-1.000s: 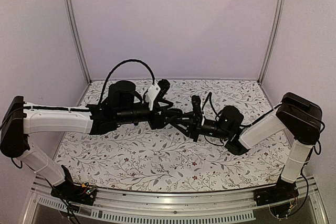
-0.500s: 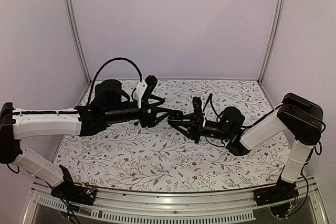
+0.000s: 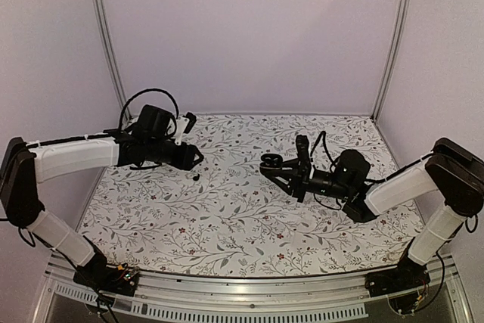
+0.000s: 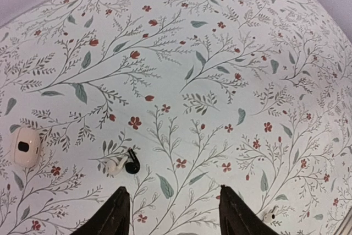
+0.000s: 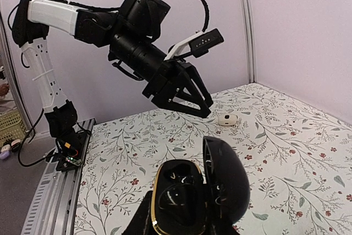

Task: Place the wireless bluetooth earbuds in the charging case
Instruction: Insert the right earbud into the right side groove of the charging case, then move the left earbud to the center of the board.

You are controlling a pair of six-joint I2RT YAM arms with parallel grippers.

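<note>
Top: high, behind. Left wrist: down onto table (image 4: pixel 220 53). Right wrist: level.

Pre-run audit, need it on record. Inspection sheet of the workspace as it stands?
Surface: floral cloth, lying flat.
Job's things: charging case open with its lid up, held off the cloth; its contents are too dark to tell. One black earbud, with a small white earbud-like piece beside it, lies loose on the cloth.
Clutter: white pebble-shaped piece with a dark spot; small white bit, too small to identify.
Grippers: left gripper jaws open, empty, above the cloth; right gripper jaws shut on the case.
Cables: black cable loop over the left wrist; second cable at the right wrist.
Surroundings: lilac walls, metal posts, rail along the near edge.
</note>
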